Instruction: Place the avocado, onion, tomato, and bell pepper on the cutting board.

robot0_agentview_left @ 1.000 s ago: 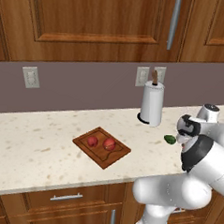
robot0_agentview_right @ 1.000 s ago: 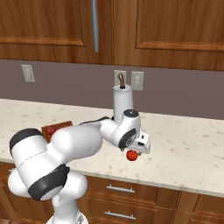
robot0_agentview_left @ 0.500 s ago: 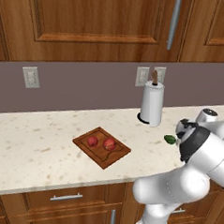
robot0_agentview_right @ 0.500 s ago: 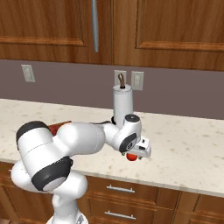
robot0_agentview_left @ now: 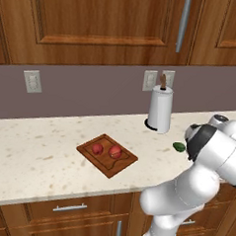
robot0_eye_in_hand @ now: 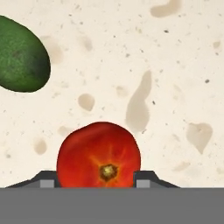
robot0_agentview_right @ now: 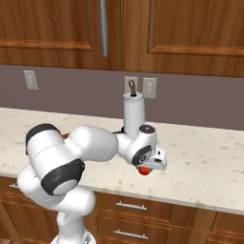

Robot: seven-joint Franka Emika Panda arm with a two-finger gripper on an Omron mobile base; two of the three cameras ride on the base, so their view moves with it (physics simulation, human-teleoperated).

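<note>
While two red items already sit on the cutting board [robot0_agentview_left: 107,155], we judge the task about half done: these look like the onion [robot0_agentview_left: 115,151] and the bell pepper [robot0_agentview_left: 97,149], though we cannot tell which is which. The tomato [robot0_eye_in_hand: 99,155] and the avocado [robot0_eye_in_hand: 20,54] remain on the counter [robot0_agentview_left: 34,149], well apart from the board and near each other. Our gripper [robot0_eye_in_hand: 95,180] hangs low over the tomato, with a fingertip at each side of it; we cannot tell whether they pinch it yet. We count one board, one tomato, one avocado, two red items aboard, and one paper towel roll [robot0_agentview_left: 160,109].
</note>
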